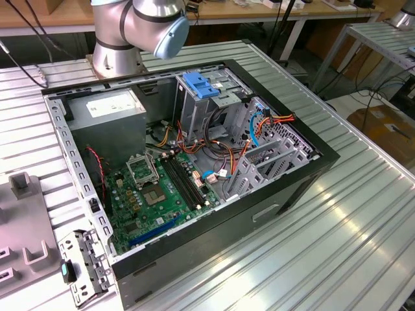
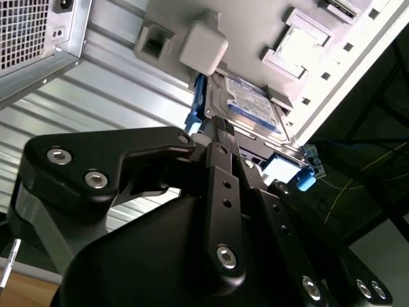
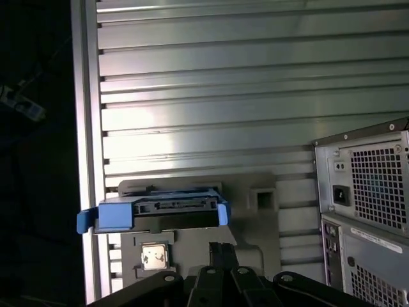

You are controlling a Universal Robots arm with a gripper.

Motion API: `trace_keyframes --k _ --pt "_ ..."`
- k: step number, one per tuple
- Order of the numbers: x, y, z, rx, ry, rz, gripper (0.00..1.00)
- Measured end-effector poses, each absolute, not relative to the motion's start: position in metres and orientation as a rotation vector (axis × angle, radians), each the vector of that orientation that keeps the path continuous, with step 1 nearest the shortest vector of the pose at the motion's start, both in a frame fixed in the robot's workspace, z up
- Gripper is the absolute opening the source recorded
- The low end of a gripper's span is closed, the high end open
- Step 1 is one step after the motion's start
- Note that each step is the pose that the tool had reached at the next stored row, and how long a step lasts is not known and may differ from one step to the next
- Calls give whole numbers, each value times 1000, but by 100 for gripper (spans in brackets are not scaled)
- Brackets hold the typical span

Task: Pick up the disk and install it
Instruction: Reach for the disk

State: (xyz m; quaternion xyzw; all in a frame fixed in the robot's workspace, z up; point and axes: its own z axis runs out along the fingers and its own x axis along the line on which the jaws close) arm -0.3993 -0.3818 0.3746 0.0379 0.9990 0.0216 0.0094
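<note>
Disk: in the second wrist view, the flat silver-grey metal disk with a white-and-blue printed label and blue plastic side rails (image 2: 252, 102) lies seated in a moulded grey holder plate (image 3: 249, 224). The plate rests on the ribbed aluminium table (image 3: 223, 96), near the table's edge. By my reading the disk is not yet lifted.

Hand: in the first wrist view, the black metal hand (image 3: 221, 251) hangs just short of the disk's near end, roughly in line with its right end. It is shut, with nothing in it.

Step in hand: the pick-up, as I judge it. Doing it well calls for a centred hold on the metal body rather than on the blue rails (they look thin and springy). It also calls for a level lift that clears the holder's raised grey blocks (image 2: 203, 46).

Destination: the open black computer tower case (image 1: 285, 194) lies on its side on the table. Inside it stands a grey metal drive cage (image 1: 191, 120), topped by a flat blue plastic latch tab (image 1: 198, 84).

In the way: loose orange, red and black cables (image 1: 217, 152) and a thin blue data cable (image 1: 254, 129) crowd the space just beside the cage, and they could snag the rails.

Around: a grey metal power supply box with a white sticker (image 1: 107, 110) and a green motherboard (image 1: 155, 194) sit inside the case. The arm's silver and pale-blue base joint (image 1: 139, 26) stands behind it. The case's perforated grey rear panel (image 3: 370, 185) stands off to one side of the holder.
</note>
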Motion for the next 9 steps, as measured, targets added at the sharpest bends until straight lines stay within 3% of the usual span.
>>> trace_keyframes --k 9 --pt "-449 -374 368 119 3122 67 11"
